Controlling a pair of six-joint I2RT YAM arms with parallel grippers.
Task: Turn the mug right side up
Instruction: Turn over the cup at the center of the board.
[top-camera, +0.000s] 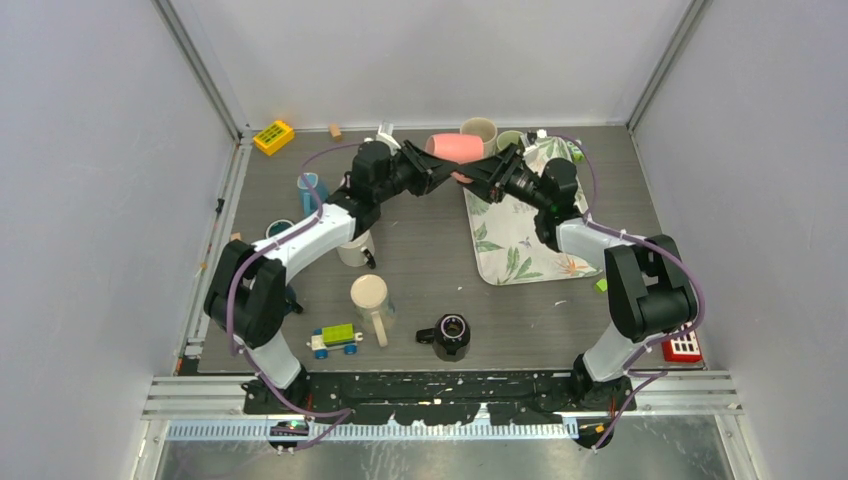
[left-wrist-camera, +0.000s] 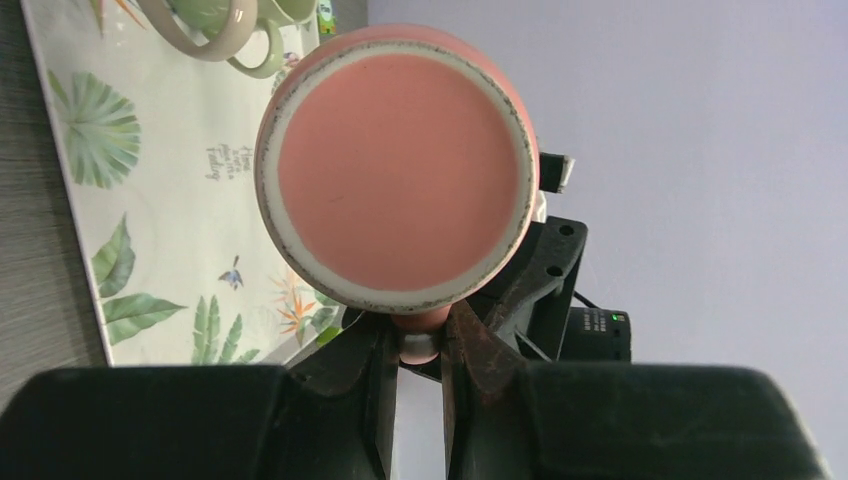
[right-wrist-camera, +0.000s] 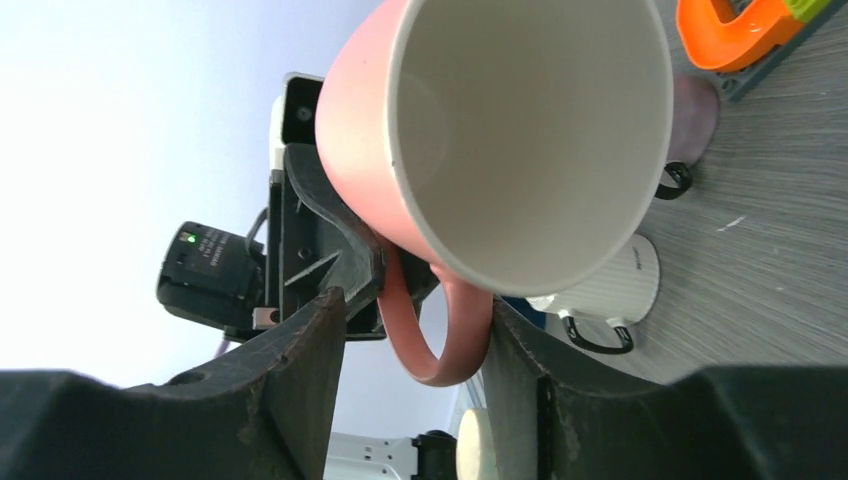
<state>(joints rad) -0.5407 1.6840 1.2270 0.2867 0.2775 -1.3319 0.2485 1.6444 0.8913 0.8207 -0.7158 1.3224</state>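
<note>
The pink mug is held on its side in the air above the back of the table, between my two grippers. In the left wrist view I see its flat pink bottom. My left gripper is shut on its handle. In the right wrist view its white inside faces the camera. My right gripper is open, with one jaw on each side of the handle loop, which rests against the right jaw. The grippers meet under the mug in the top view, left and right.
A leaf-patterned mat lies at the right, with a beige mug and a green mug at its far end. A white mug, a cream mug, a black mug and a toy car are nearer the front.
</note>
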